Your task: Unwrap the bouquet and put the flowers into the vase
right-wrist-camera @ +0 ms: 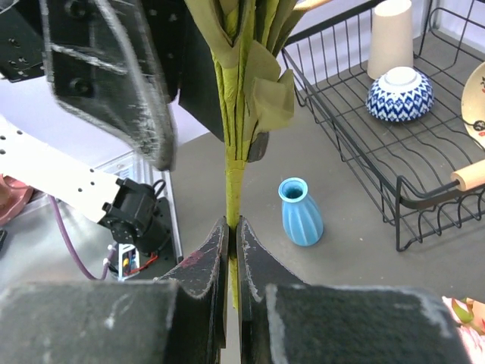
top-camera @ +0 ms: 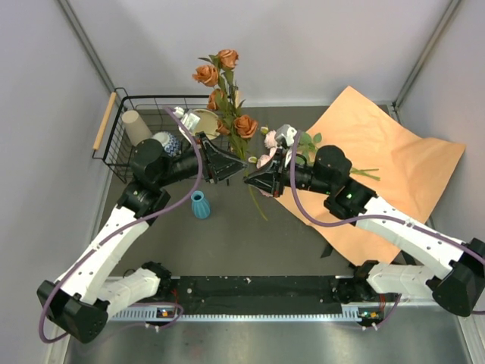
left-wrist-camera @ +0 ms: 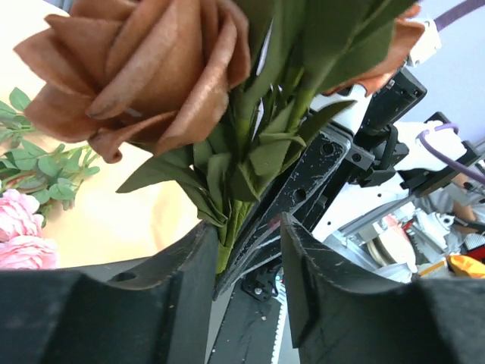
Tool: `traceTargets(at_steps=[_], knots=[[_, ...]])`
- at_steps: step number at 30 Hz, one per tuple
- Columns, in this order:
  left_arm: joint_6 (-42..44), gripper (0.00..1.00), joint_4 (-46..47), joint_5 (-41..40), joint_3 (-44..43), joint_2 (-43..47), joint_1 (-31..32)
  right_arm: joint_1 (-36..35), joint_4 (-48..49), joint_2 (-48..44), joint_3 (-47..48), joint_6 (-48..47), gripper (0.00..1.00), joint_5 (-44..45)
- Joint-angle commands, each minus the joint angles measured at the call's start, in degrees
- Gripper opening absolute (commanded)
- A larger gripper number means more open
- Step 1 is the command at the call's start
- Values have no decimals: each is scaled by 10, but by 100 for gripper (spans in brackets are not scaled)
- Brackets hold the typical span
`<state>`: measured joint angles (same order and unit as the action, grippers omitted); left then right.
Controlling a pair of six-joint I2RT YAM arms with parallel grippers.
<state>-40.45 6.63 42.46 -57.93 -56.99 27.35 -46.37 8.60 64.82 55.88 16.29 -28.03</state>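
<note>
Two pincers: both meet at the middle of the top view, on one bunch of rust-orange roses (top-camera: 225,83).
Right pincer (right-wrist-camera: 233,226): shut tight on the green stem (right-wrist-camera: 234,186), low down; the stem stands upright between its jaws.
Left pincer (left-wrist-camera: 246,231): jaws partly apart, with the stems passing between them, close against one finger; we cannot say that it grips.
Roses to pincers: the blooms rise above both, toward the upper centre of the top view.
Vase (top-camera: 200,205): upright on the table, lower left of the pincers and apart from them; in the right wrist view its mouth looks empty.
Done: the paper (top-camera: 386,152) lies spread flat at the right, so we judge the unwrapping finished.
Left to do: the pink flowers (top-camera: 267,157) lie at the paper's edge just above the right pincer. No stem is in the vase, so we judge all the placing is yet to come.
</note>
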Motion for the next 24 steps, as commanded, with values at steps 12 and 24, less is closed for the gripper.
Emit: traceTargets(at_steps=[12,24], knots=[[106,0,-62,-40,-65,14,-8,-27,49,16,12,-5,25,10],[349,0,-151,-376,-46,153,-9,-27,9,-22,-17,-18,99,205]])
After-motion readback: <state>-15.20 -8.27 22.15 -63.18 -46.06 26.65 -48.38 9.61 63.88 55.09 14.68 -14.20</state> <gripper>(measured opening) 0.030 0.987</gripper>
